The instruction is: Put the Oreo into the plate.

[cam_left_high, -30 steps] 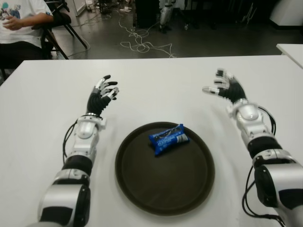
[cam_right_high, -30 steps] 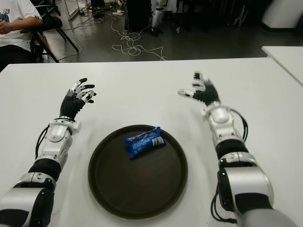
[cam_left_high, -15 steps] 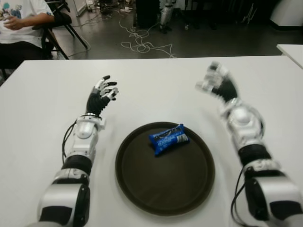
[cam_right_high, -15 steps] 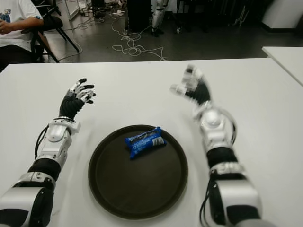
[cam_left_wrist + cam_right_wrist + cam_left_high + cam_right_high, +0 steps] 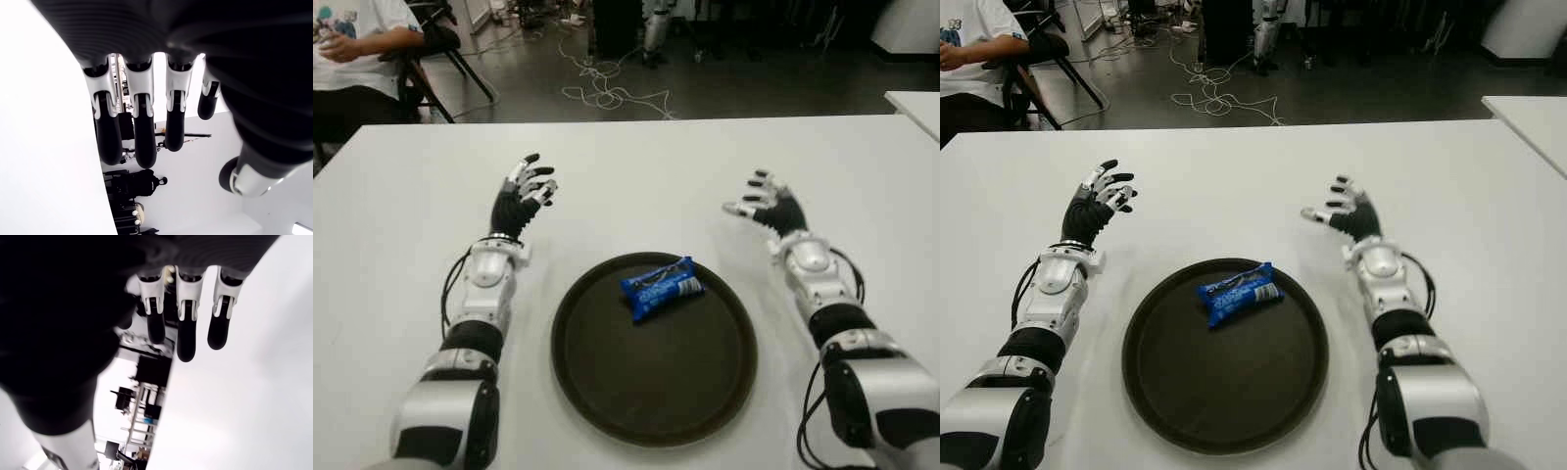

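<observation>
- A blue Oreo packet (image 5: 662, 287) lies inside a round dark plate (image 5: 607, 382) at the lower centre of the left eye view, in the plate's upper half, toward the far rim.
- The packet's long axis runs on a slant: one crimped end points to the upper right of the frame, the other to the lower left. Its printed face is turned up.
- The plate sits on a white surface (image 5: 636, 176) that fills most of the frame, between the robot's two forearms.
- The left hand (image 5: 522, 197) shows in the left-centre of the frame, to the left of the plate and beyond it, well apart from the packet. Its fingers (image 5: 145, 132) are spread and relaxed, grasping nothing; the left wrist view shows them hanging straight with open space between them.
- The right hand (image 5: 771, 207) shows in the right-centre of the frame, to the right of the plate and beyond it, also clear of the packet. Its fingers (image 5: 186, 330) are extended and loose, with nothing between them, and the thumb points toward the middle of the surface.
- Whether either hand touches the surface cannot be told.
- A seated person in a white shirt (image 5: 357, 39) is partly visible at the upper left corner, behind the surface.
- Loose cables (image 5: 607, 93) lie on the dark floor at the upper centre, and the corner of a second white table (image 5: 915, 103) shows at the right edge.
</observation>
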Controlling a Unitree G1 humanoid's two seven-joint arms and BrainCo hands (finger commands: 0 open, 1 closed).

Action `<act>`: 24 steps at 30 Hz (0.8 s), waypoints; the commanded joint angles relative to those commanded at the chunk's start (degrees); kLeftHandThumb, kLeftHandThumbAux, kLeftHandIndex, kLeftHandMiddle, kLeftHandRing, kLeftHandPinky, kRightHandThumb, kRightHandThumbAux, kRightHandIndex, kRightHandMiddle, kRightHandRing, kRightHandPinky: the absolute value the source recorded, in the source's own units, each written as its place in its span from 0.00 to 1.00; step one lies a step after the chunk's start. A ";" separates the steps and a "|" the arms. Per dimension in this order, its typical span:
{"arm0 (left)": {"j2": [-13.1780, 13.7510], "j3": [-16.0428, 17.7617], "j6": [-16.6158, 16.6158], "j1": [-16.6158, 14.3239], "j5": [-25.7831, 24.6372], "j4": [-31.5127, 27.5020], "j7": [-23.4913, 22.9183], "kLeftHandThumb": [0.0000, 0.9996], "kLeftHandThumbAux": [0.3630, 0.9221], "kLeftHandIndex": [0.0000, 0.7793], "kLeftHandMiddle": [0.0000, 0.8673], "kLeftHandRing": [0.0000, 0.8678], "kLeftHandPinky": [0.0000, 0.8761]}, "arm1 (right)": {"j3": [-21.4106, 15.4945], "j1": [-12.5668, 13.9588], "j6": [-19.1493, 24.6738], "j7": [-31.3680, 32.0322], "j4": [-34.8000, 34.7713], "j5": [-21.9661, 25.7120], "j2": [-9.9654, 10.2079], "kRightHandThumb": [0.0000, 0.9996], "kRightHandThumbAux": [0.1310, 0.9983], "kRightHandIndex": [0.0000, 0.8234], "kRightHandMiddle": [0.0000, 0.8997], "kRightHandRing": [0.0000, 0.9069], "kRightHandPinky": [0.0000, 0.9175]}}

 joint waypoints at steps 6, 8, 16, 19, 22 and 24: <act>0.06 -0.11 0.07 0.30 0.04 -0.30 -0.22 0.25 0.49 0.17 0.29 0.37 0.47 | 1.24 0.58 -1.40 -0.67 -0.20 -1.44 -0.31 0.04 0.82 0.16 0.21 0.26 0.32; 0.07 -0.16 0.06 0.47 0.06 -0.51 -0.23 0.26 0.49 0.17 0.30 0.37 0.48 | 1.70 0.91 -2.05 -0.82 -0.37 -1.97 -0.40 0.05 0.81 0.16 0.21 0.26 0.32; 0.09 -0.34 0.11 0.76 0.38 -1.00 0.09 0.26 0.50 0.17 0.30 0.37 0.48 | 2.52 1.30 -3.16 -0.48 -0.56 -2.90 -0.60 0.08 0.81 0.17 0.22 0.26 0.31; 0.20 -0.39 0.12 0.67 0.51 -0.85 0.21 0.25 0.48 0.17 0.31 0.37 0.48 | 2.93 1.35 -3.26 -0.45 -0.53 -3.12 -0.57 0.07 0.80 0.17 0.23 0.27 0.33; 0.35 -0.35 -0.08 0.55 0.49 -0.50 0.02 0.25 0.47 0.18 0.31 0.38 0.48 | 3.33 1.44 -3.43 -0.59 -0.63 -3.33 -0.45 0.06 0.80 0.17 0.23 0.27 0.33; 0.40 -0.33 -0.13 0.49 0.47 -0.37 -0.04 0.25 0.46 0.18 0.31 0.38 0.49 | 3.44 1.43 -3.47 -0.63 -0.62 -3.38 -0.41 0.06 0.80 0.17 0.24 0.28 0.34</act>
